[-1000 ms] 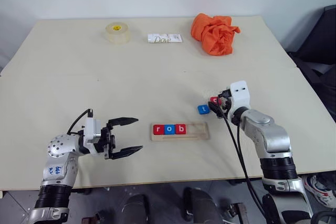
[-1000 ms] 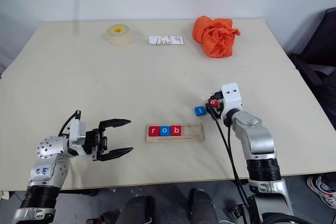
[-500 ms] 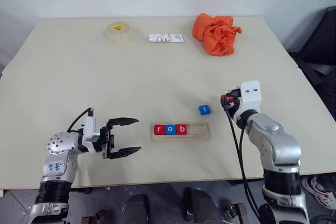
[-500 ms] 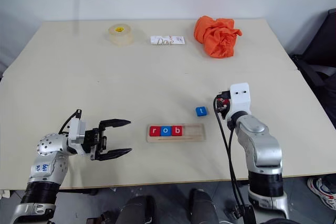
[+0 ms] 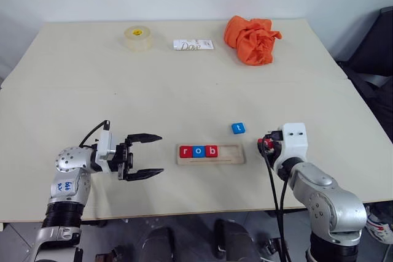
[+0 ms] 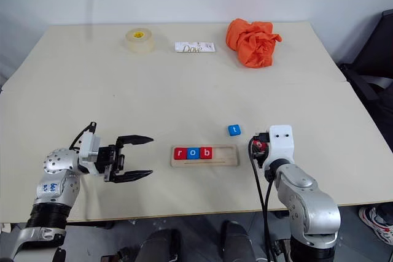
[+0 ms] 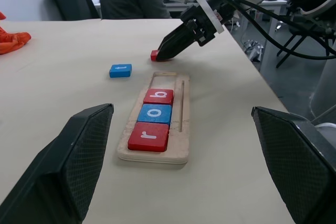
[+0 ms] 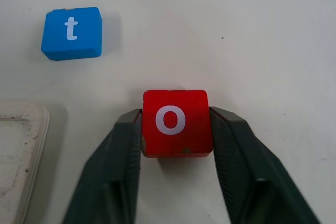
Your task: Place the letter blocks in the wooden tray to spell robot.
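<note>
Red "o" block [image 8: 177,123] between right tool [image 8: 177,145] fingers

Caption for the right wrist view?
Right tool shut on the red o block, blue t block loose beside the wooden tray corner.

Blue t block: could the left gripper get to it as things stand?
Probably. The blue t block lies beyond the wooden tray, off to its back side; the open left gripper could reach toward it over the open table behind the tray.
</note>
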Available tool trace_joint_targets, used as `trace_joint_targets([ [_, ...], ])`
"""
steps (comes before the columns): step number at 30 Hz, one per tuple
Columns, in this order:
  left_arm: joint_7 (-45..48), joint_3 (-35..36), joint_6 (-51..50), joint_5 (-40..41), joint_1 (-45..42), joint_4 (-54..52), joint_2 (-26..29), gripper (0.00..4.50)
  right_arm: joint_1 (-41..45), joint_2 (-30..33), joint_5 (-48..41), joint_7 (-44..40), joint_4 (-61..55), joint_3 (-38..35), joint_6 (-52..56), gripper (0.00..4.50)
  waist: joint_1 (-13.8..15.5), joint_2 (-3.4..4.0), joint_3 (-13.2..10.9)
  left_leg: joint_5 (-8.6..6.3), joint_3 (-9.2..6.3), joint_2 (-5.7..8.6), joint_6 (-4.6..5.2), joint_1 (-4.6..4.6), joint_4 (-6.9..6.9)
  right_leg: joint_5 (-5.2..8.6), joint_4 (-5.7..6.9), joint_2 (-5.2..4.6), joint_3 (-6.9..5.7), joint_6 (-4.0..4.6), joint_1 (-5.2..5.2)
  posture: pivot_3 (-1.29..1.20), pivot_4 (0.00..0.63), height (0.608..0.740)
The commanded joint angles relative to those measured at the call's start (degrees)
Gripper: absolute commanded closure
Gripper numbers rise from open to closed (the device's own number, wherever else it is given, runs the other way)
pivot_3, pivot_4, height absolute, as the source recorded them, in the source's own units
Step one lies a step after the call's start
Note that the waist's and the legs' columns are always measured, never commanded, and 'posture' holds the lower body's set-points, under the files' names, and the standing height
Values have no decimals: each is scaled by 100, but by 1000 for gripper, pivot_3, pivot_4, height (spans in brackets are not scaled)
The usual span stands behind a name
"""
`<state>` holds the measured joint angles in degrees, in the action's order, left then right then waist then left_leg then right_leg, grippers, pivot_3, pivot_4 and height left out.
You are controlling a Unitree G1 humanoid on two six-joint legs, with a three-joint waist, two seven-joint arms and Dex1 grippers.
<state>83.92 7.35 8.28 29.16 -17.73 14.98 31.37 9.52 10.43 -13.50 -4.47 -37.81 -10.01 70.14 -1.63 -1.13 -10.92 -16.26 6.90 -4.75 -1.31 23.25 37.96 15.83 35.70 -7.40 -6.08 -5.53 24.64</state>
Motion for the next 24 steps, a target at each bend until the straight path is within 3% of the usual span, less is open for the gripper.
trace_joint_targets([
  [1,36,5,31,69,-37,-27,-11,0,-42,45,-94,-76,-325,-96,-46,1385,-2,0,0,0,0,0,0,0,0,0,-1,0,0,0,0,0,150,740],
  [5,18,7,20,76,-7,-63,-10,0,75,680,-313,-675,-464,-107,-227,13,1,0,0,0,0,2,1,0,0,0,-2,-1,0,0,-1,0,150,740],
  [10,4,7,34,73,8,-73,-26,0,136,2133,-699,-2094,-167,-34,-935,13,4,-1,0,-2,-2,2,3,0,-1,-1,-7,-1,0,-1,-3,0,150,740],
  [14,-23,5,56,62,-8,-62,-61,0,166,3738,-442,-3802,877,486,-2471,13,5,-3,0,-2,-2,4,4,0,-1,-1,-14,0,-1,-3,-7,0,150,740],
  [16,-34,10,57,66,14,-91,-70,0,359,4220,-269,-4476,1552,805,-3224,13,1,-5,-1,-3,0,5,5,-2,0,-3,-17,-1,-1,-7,-10,0,150,740],
  [20,-54,29,58,69,98,-178,-75,0,946,4547,30,-5468,2787,1404,-4351,13,-14,-5,-1,-2,6,1,3,-7,1,-4,-14,1,-1,-8,-9,0,150,740],
  [24,-158,85,45,87,262,-373,-57,0,1625,4364,335,-6008,3892,1840,-5113,13,1,-5,-1,0,11,1,0,-7,4,-4,-11,0,0,-9,-7,0,150,740],
])
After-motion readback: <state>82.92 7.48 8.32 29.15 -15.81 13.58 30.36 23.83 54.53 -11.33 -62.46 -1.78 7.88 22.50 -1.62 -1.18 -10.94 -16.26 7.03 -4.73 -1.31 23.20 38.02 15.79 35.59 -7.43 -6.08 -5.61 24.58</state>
